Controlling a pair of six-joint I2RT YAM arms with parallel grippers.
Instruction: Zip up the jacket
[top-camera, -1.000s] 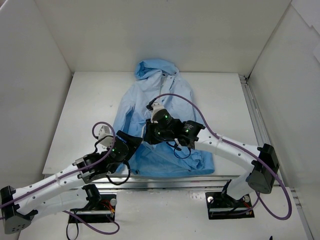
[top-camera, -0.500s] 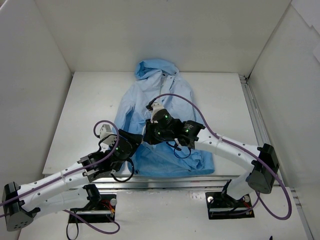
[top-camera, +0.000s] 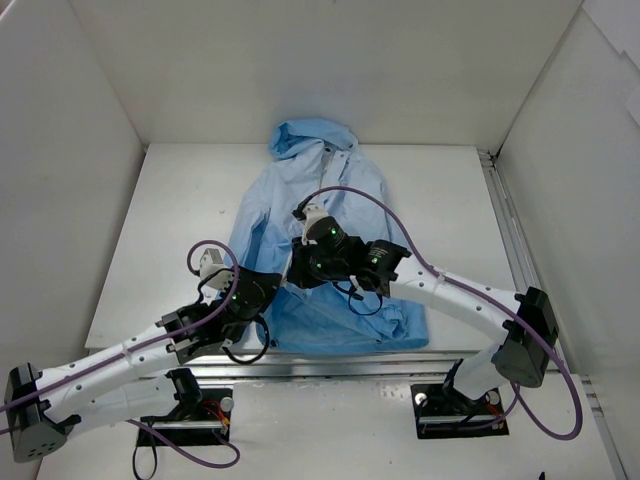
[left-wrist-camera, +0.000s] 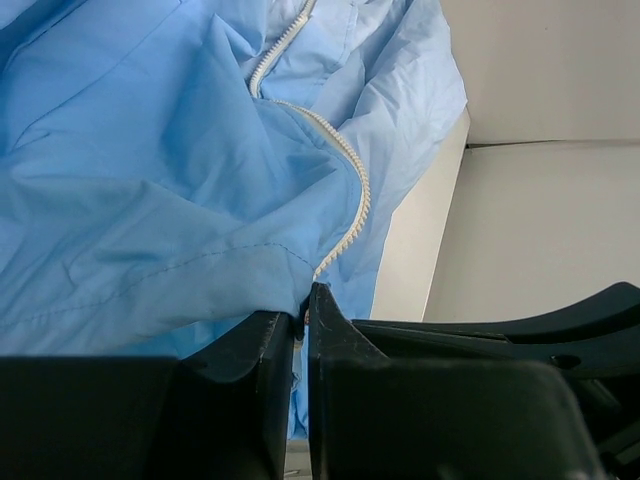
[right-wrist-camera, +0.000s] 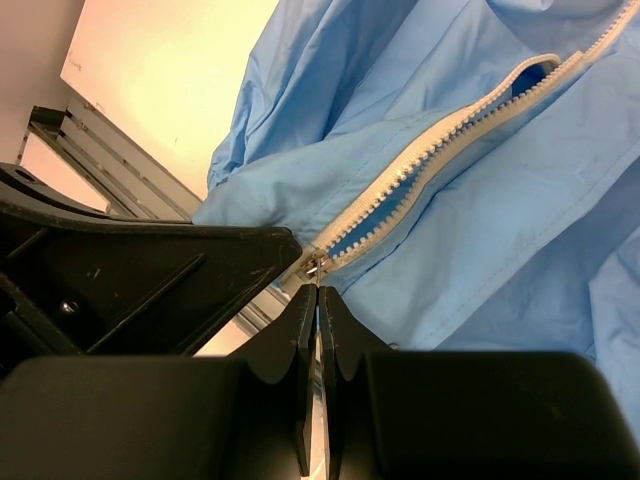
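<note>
Two arms reach over the near edge of a white table (top-camera: 170, 230) and meet at the lower front of the jacket (top-camera: 310, 190). The jacket lies flat in the middle of the table, with its hood against the far wall and its hem at the near edge. From the left, the left gripper (left-wrist-camera: 303, 318) comes in low at the hem. Its jaws stand almost together, with a fold of the blue cloth pinched between them just beside the bottom end of the zipper (left-wrist-camera: 350, 170). In the left wrist view the white teeth curve up and away from that pinch, across rumpled fabric. Just to the right is the right gripper (right-wrist-camera: 318, 300), close to the left one and pointing down toward the hem. Its fingers are pressed tight together on the small metal pull (right-wrist-camera: 313, 265) at the zipper's low end. From the pull, the two rows of teeth run up the jacket lying close together, and they part farther up toward the collar. The right arm stretches away to its base at the near right.
</note>
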